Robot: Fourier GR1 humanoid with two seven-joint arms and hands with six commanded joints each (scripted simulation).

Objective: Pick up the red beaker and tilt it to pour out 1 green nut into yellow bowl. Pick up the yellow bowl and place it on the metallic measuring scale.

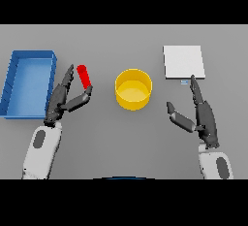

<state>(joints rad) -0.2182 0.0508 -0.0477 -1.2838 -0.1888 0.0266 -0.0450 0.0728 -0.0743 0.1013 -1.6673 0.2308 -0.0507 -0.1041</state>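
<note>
I'm looking down at the grey table (121, 137), and from what I can see the job has barely begun. The red beaker (84, 76) sits left of centre, upright, its top only seeming to lean toward the upper left. My left hand (63, 99) is right there: straight fingers run up the beaker's left side, the thumb reaches in under its lower end. I can't tell whether anything is touching, and nothing is curled round it, so I call that hand wide, not gripping.

The yellow bowl (133, 89) stands in the middle of the frame, well apart from the beaker. Its inside shows only yellow; I see no green nut in it, so I judge the pour not yet done. I can't see into the beaker.

The metallic measuring scale (183, 62) is the pale square plate at upper right, nothing on it. My right hand (202, 115) rests just below it, fingers straight toward the plate, thumb out to the left, holding nothing.

So grasp, pour, lift and placing are all left. At far left lies a blue tray (9, 87), just beside my left hand.
</note>
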